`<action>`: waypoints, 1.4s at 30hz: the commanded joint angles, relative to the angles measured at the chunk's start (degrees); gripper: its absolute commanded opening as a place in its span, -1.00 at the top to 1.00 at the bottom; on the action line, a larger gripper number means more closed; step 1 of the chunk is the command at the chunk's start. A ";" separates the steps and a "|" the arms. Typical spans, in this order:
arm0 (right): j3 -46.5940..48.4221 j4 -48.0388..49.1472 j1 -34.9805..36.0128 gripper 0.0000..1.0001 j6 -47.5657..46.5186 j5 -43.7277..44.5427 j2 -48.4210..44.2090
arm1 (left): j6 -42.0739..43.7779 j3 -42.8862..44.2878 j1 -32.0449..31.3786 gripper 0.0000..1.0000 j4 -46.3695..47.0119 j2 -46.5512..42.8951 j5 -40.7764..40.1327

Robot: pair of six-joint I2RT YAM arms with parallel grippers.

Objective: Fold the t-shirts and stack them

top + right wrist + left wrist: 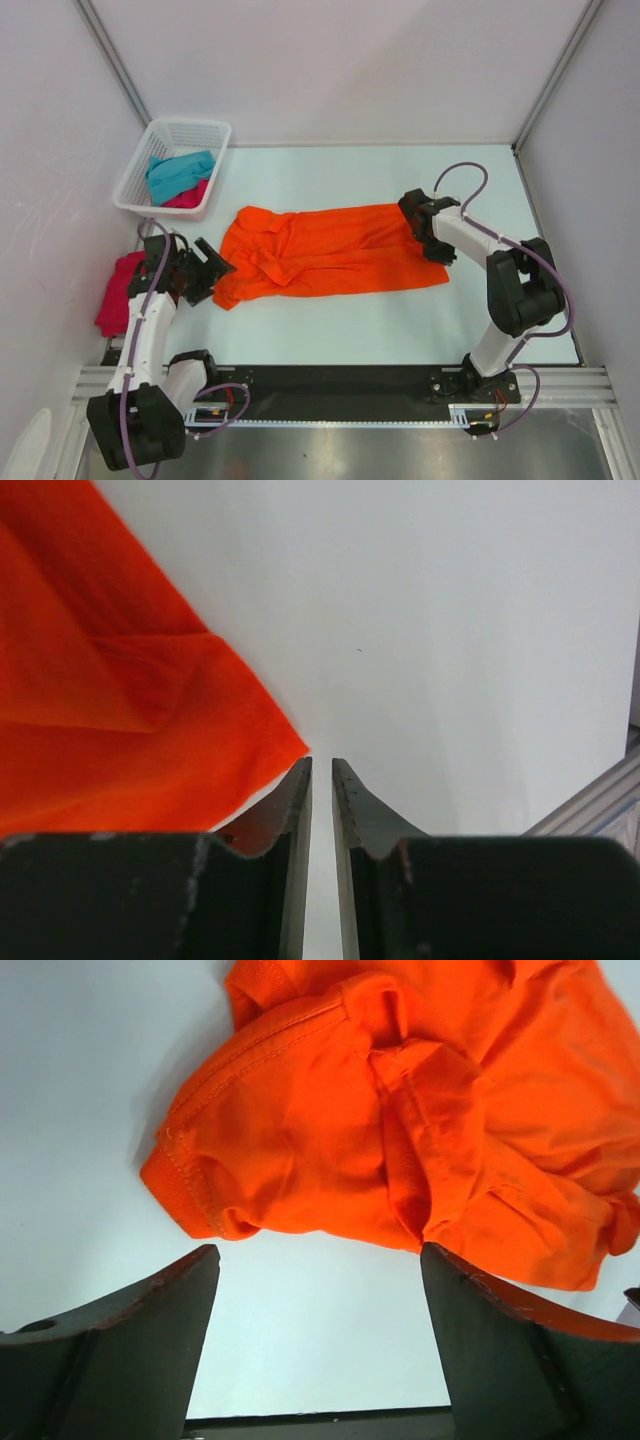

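Crimson cloth t-shirt (pixel 120 292): lies bunched at the left edge of the white table (pixel 400 320), just left of the left arm; apart from the pincer.

White plastic lattice basket (pixel 172 135): stands at the far left corner; holds a crumpled teal blue t-shirt (pixel 180 172) above a second crimson t-shirt (pixel 190 196), which shows only at the near rim.

Left arm: rises from its base at the near edge and reaches straight forward, wrist bent toward the right; the left gripper (pixel 208 268) sits low beside the left end of the bright orange cloth t-shirt (pixel 330 250); jaws spread wide, nothing between them. In the left wrist view the left gripper (pixel 318 1255) faces a rumpled sleeve and collar area of the orange t-shirt (pixel 400 1120); the cloth lies just beyond the fingertips (pixel 195 1270), not touching.

Orange t-shirt: lies lengthwise across the table centre, between the two pincers; wrinkled at its left end, flatter toward the right.

Right arm: elbow raised at the right side, forearm angled back and left; the right gripper (pixel 430 240) moves above the right end of the orange t-shirt. In the right wrist view the right gripper (pixel 320 765) is drawn to a narrow slit showing bare table; a corner of the orange t-shirt (pixel 130 710) ends just beside the left fingertip, outside the slit.
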 commanded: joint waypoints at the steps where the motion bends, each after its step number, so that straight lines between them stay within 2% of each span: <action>1: 6.69 -1.00 2.10 0.60 1.76 0.86 2.17 | 0.86 4.49 0.51 -0.76 -1.09 -2.08 -0.36; 6: 11.80 -0.82 3.86 0.50 0.97 0.60 6.73 | -1.15 2.12 0.16 -0.80 4.16 0.20 1.48; 11: 15.67 -0.30 4.91 0.40 0.36 -0.11 11.13 | -2.47 1.23 -2.56 -0.80 11.73 7.49 3.15; 24: 21.64 2.78 3.86 0.38 -2.54 0.59 21.85 | -4.85 4.05 -12.39 -0.79 17.97 15.23 3.50; 26: 22.79 3.39 2.90 0.44 -3.59 1.38 23.34 | -4.94 3.00 -12.67 -0.79 18.33 15.24 3.33; 29: 24.37 4.45 1.32 0.77 -4.91 1.65 24.23 | -4.67 1.68 -12.76 -0.79 18.51 14.88 3.24; 30: 24.72 4.63 0.96 0.94 -5.09 1.48 24.41 | -4.67 1.33 -12.76 -0.79 18.59 14.71 3.15; 31: 24.99 4.89 0.61 1.00 -5.35 1.65 24.41 | -4.59 0.72 -12.76 -0.79 18.59 14.62 3.06; 42: 21.39 6.12 -1.67 1.00 -5.62 3.94 17.64 | -4.06 -0.79 -12.76 -0.78 19.38 15.23 2.89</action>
